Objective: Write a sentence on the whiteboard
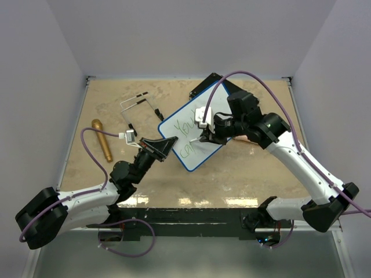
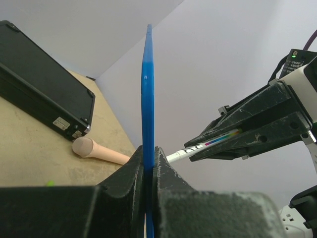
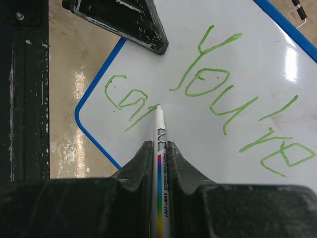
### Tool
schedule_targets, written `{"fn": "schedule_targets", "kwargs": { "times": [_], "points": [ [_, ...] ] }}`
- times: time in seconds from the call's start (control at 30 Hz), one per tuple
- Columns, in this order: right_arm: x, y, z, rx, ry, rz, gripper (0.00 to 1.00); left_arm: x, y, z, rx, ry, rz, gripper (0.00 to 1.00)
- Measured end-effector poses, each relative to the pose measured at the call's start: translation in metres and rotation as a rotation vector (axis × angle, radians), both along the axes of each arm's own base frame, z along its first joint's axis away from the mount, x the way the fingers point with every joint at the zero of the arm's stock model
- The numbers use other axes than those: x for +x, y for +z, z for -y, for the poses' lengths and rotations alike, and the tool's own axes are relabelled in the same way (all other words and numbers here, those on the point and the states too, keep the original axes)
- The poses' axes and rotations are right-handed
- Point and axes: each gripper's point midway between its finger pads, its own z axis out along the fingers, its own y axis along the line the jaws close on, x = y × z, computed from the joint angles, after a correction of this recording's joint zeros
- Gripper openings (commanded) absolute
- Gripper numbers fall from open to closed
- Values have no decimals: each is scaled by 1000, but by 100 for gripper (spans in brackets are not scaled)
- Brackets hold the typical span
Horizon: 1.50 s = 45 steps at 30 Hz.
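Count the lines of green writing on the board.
2. The top line, "You're", runs across the board's middle. The bottom line, just a few letters, sits near its corner, ending at the marker tip. The right claw covers some board.

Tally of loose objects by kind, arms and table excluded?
White rectangular whiteboard with blue rim: 1
White marker with rainbow stripe: 1
Black rectangular case: 1
Tan wooden rod with rounded head: 2
Thin metal wire frame: 1
Total: 6
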Motion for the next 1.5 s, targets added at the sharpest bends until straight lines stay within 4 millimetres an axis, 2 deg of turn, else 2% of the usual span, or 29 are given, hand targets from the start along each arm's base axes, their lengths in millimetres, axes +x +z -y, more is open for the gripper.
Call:
{"fn": "schedule_targets", "kwargs": {
  "times": [0.47, 0.83, 1.17, 1.5],
  "points": [
    [10, 0, 8, 10, -73, 20, 0, 1, -2, -1, 9, 7, -8, 0],
    [5, -5, 12, -3, -51, 26, 0, 2, 0, -4, 6, 18, -5, 0],
    [-5, -11, 7, 0, 8, -11, 0, 2, 1, -4, 3, 18, -2, 0],
    [-10, -6, 8, 41, 37, -64, 0, 2, 1, -3, -2, 14, 0, 0]
  ]
}}
